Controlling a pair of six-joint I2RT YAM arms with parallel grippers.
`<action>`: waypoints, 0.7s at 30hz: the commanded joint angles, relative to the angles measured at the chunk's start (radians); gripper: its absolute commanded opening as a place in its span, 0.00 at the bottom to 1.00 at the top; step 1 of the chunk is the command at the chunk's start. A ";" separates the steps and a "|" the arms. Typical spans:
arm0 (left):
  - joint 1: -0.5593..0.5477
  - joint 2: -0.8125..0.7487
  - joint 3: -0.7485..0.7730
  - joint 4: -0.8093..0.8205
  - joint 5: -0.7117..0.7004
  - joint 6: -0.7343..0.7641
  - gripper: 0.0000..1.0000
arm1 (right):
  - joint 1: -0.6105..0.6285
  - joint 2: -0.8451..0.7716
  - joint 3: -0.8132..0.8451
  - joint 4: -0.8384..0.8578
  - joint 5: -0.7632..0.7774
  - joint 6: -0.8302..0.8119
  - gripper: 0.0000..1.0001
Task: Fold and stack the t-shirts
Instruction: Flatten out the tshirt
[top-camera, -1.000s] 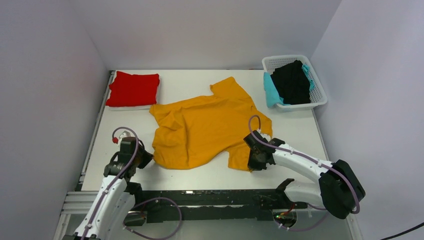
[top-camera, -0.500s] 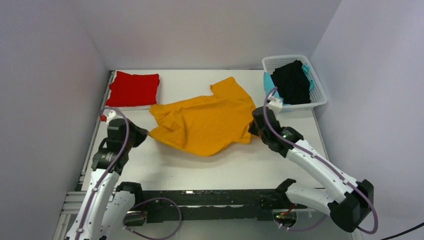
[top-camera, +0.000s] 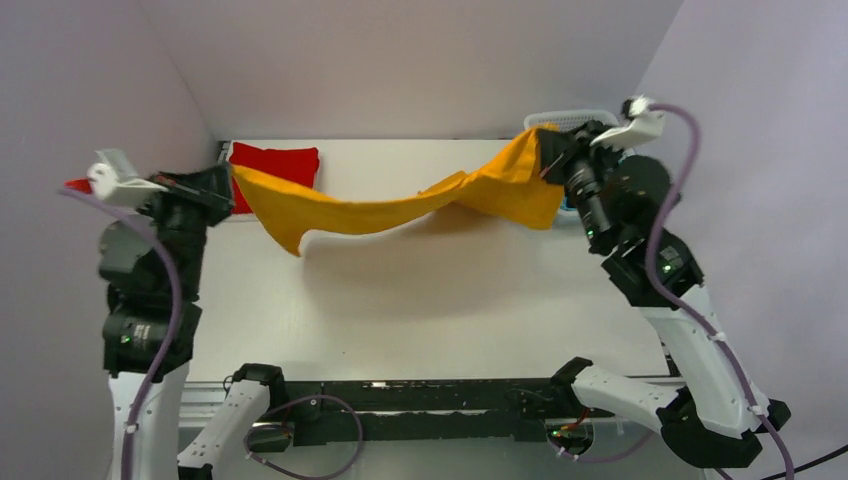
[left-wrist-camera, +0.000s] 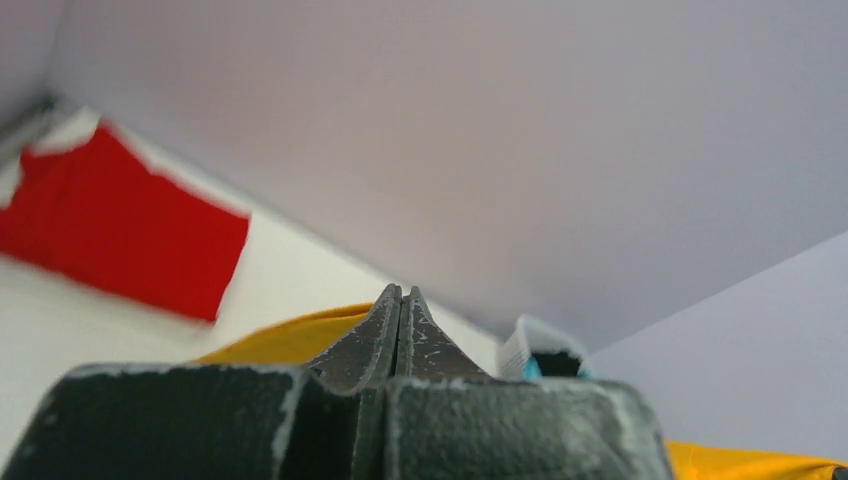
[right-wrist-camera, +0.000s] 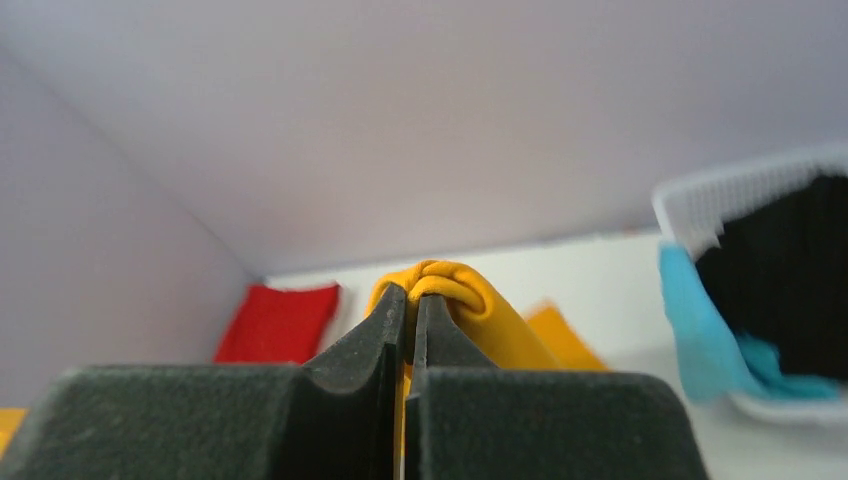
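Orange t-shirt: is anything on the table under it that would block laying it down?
Nothing visible does. The orange t-shirt hangs between left gripper and right gripper over bare table; the red shirt and the basket sit at the far corners, aside.

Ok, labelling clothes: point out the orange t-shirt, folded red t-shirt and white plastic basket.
orange t-shirt (top-camera: 390, 212), top external view, sagging middle
folded red t-shirt (top-camera: 285, 162), top external view, top face
white plastic basket (right-wrist-camera: 740, 178), right wrist view, rim
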 joint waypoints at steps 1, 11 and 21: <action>-0.002 0.013 0.268 0.036 -0.060 0.104 0.00 | -0.001 0.046 0.276 0.022 -0.130 -0.133 0.00; -0.002 -0.011 0.522 -0.024 -0.092 0.211 0.00 | -0.002 0.127 0.697 -0.088 -0.367 -0.182 0.00; -0.002 0.121 0.441 0.032 -0.093 0.194 0.00 | -0.001 0.203 0.611 0.040 -0.166 -0.318 0.00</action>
